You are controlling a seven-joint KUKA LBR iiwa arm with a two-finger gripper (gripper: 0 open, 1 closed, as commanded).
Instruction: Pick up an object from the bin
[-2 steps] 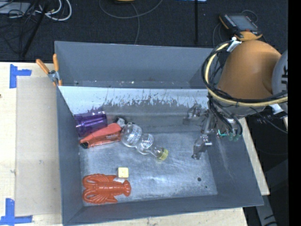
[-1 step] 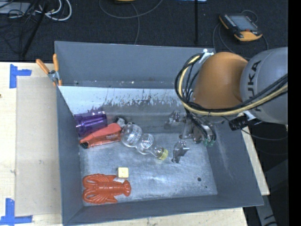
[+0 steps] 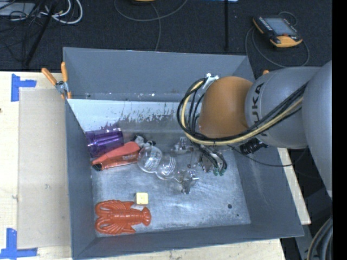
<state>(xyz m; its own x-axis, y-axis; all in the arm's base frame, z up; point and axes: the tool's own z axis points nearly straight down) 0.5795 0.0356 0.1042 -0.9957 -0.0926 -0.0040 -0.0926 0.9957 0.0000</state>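
While gripper [image 3: 186,184] hangs low near middle of grey bin [image 3: 162,88], clear glassy object [image 3: 156,162] lies just beside it; if gripper apart or together, cannot tell.

Lobster [image 3: 123,217] lies front-left in bin [image 3: 157,75] (cube [image 3: 141,198] just behind).

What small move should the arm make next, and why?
Probably a short shift toward the view's left. The gripper sits low near the middle of the bin, just beside the clear rounded object rather than over it; the yellow cube and red lobster lie farther off.
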